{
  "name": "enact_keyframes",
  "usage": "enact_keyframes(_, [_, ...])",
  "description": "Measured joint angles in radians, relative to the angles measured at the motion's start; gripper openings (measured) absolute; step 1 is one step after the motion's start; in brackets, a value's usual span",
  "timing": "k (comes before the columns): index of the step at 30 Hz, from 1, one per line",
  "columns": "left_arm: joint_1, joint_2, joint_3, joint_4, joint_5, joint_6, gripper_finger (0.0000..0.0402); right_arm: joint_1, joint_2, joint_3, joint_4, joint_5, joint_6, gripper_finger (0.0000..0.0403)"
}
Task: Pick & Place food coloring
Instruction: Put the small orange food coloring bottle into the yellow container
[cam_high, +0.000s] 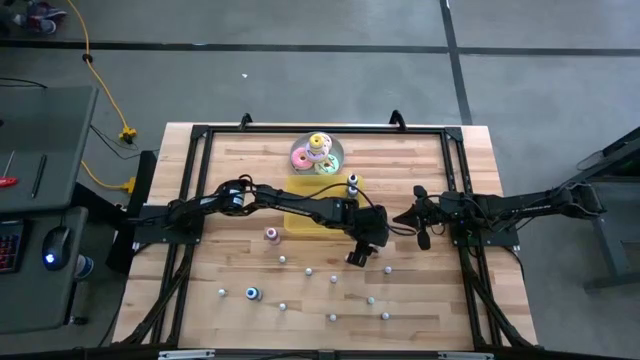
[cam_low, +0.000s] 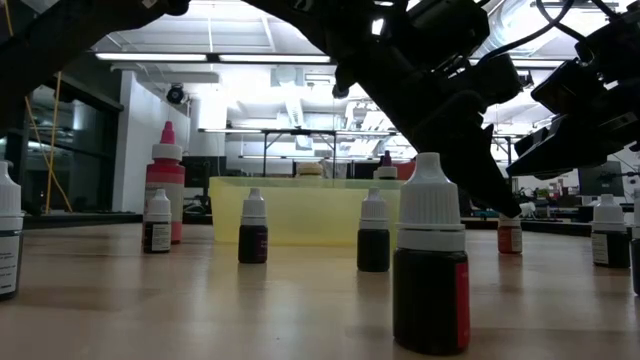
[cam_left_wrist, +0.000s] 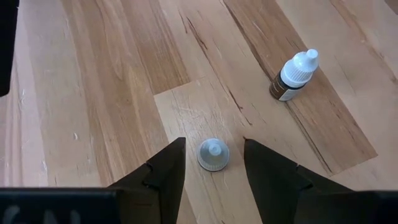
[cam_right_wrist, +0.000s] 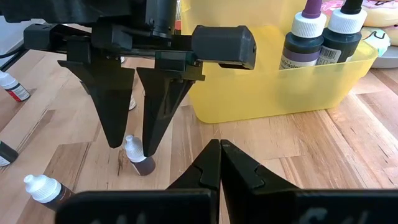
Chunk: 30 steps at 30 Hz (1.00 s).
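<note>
The left claw (cam_left_wrist: 213, 165) hangs just in front of the yellow tray (cam_high: 300, 215), over one small bottle (cam_left_wrist: 213, 154) that stands upright on the tabletop (cam_high: 440, 300). Its long axis runs straight up between the two fingers, which stand apart on either side of the cap — not yet touching it, as far as I can judge. So the coming move is mainly to close on it. The right claw (cam_right_wrist: 219, 163) waits near, beside the tray, fingers pressed together and empty. More bottles are scattered farther from the tray; two bottles (cam_right_wrist: 323, 34) already stand inside. No label can be read.
</note>
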Motion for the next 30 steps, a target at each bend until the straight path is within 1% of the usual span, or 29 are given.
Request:
enact_keyframes(12, [0.000, 0.000, 0.000, 0.000, 0.000, -0.024, 0.0157, 0.000, 0.000, 0.000, 0.000, 0.000, 0.000, 0.0000])
enact_keyframes(14, [0.000, 0.000, 0.000, 0.000, 0.000, -0.024, 0.0152, 0.000, 0.000, 0.000, 0.000, 0.000, 0.000, 0.0000])
enact_keyframes(24, [0.000, 0.000, 0.000, -0.001, 0.014, -0.029, 0.0077, 0.000, 0.000, 0.000, 0.000, 0.000, 0.000, 0.0000])
enact_keyframes(30, [0.000, 0.000, 0.000, -0.001, 0.024, -0.051, 0.0047, 0.000, 0.000, 0.000, 0.000, 0.000, 0.000, 0.0000])
